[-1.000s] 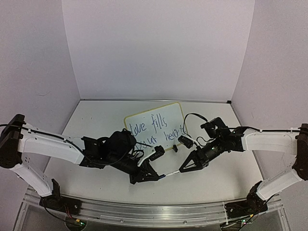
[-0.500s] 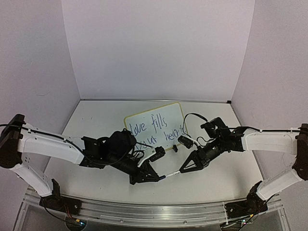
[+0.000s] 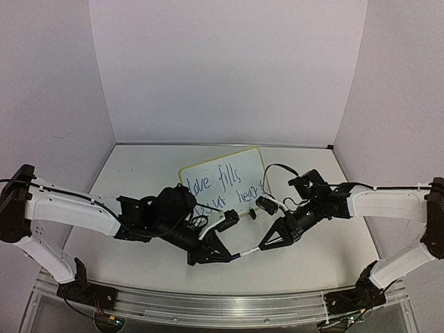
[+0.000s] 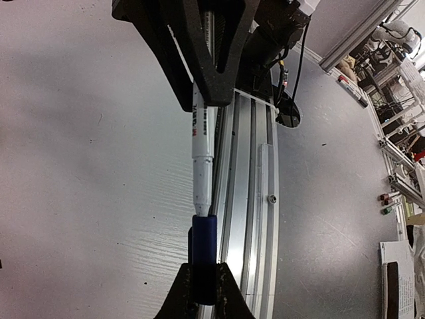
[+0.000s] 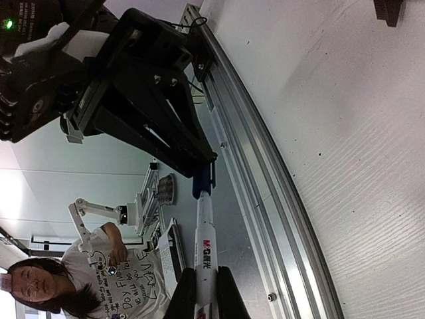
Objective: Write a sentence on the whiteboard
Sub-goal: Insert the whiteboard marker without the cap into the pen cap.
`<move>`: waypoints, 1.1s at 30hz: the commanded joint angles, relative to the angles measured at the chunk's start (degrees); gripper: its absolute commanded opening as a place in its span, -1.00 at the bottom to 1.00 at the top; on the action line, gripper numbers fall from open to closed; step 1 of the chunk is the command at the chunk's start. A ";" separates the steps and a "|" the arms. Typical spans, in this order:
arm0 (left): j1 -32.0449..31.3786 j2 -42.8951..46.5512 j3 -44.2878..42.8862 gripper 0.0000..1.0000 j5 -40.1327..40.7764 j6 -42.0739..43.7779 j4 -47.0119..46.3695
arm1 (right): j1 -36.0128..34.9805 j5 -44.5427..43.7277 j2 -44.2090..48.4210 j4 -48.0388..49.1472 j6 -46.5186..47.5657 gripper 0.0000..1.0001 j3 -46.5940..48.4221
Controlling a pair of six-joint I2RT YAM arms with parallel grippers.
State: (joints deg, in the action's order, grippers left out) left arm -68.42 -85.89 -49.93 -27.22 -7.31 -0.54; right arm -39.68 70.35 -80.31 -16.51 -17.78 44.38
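Table point(image 3: 139, 173): pale, wide. Whiteboard point(image 3: 239, 161) on table toward far middle, skewed, sentence point(image 3: 222, 187) in blue across two lines. Both arms low, just in front of whiteboard, tips facing each other. Marker point(image 4: 201, 143) bridges gap between them, above table. Right fingers point(image 5: 182, 299) clamped on white barrel. Left fingers point(image 4: 180, 296) clamped on blue cap point(image 4: 202, 246) at marker's other end.
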 commanded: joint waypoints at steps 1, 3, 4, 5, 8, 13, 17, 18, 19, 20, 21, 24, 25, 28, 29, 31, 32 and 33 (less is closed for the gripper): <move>-0.40 2.78 -2.51 -1.00 -2.21 -0.42 -2.40 | -0.33 1.48 -0.46 0.69 1.35 -1.00 2.11; -0.44 2.67 -3.02 -1.00 -2.57 -0.26 -2.22 | -0.33 1.61 -0.46 0.70 1.35 -1.00 2.28; -0.41 2.59 -3.30 -1.00 -2.59 -0.18 -2.17 | -0.37 1.70 -0.46 0.72 1.28 -1.00 2.35; -0.40 2.36 -3.58 -1.00 -2.58 0.03 -2.19 | -0.32 1.77 -0.46 0.74 1.26 -1.00 2.52; -0.46 1.58 -4.48 -1.00 -2.38 0.48 -2.42 | -0.40 2.29 -0.70 0.69 1.26 -1.00 2.79; -0.48 -0.35 -5.56 -1.00 -1.07 0.74 -4.63 | -0.47 2.56 -0.81 0.69 1.32 -1.00 3.16; -0.44 -1.51 -6.28 -1.00 -0.73 0.44 -7.72 | -0.66 2.24 -1.13 0.53 1.08 -1.00 3.17; -0.45 -2.04 -6.77 -1.00 -0.85 0.43 -8.11 | -0.86 2.06 -1.36 0.47 1.08 -1.00 3.17; -0.43 -2.30 -6.94 -1.00 -0.95 0.51 -8.28 | -0.89 1.96 -1.48 0.44 1.08 -1.00 3.17; -0.48 -3.00 -7.82 -1.00 -1.21 0.67 -8.63 | -1.15 1.55 -1.72 0.35 1.04 -1.00 3.17; -0.48 -3.46 -8.08 -1.00 -1.44 0.82 -8.61 | -1.24 1.32 -1.89 0.26 1.15 -1.00 3.17; -0.48 -4.43 -9.32 -1.00 -1.65 1.19 -8.35 | -1.59 0.19 -2.12 0.12 1.25 -1.00 3.42; -0.48 -4.80 -9.94 -1.00 -1.68 1.38 -8.34 | -1.75 -0.28 -2.21 0.01 1.26 -1.00 3.56; -0.48 -5.26 -10.52 -1.00 -1.49 1.49 -8.41 | -2.13 -0.85 -2.25 0.00 1.26 -1.00 3.69; -0.48 -5.39 -10.61 -1.00 -1.35 1.43 -8.62 | -2.35 -1.06 -2.30 -0.01 1.34 -1.00 3.74; -0.48 -5.59 -10.60 -1.00 -1.11 1.29 -9.17 | -2.59 -1.17 -2.37 0.03 1.37 -1.00 3.78; -0.48 -5.61 -10.50 -1.00 -1.04 1.05 -9.88 | -2.75 -1.25 -2.46 0.07 1.35 -1.00 3.85; -0.48 -5.61 -10.46 -1.00 -1.00 1.00 -10.33 | -2.83 -1.31 -2.54 0.08 1.35 -1.00 3.91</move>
State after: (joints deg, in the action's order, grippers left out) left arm -68.58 -91.39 -55.16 -28.47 -7.27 -0.99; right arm -40.49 69.71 -81.97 -19.00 -17.41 45.84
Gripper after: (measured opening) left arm 0.079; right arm 0.069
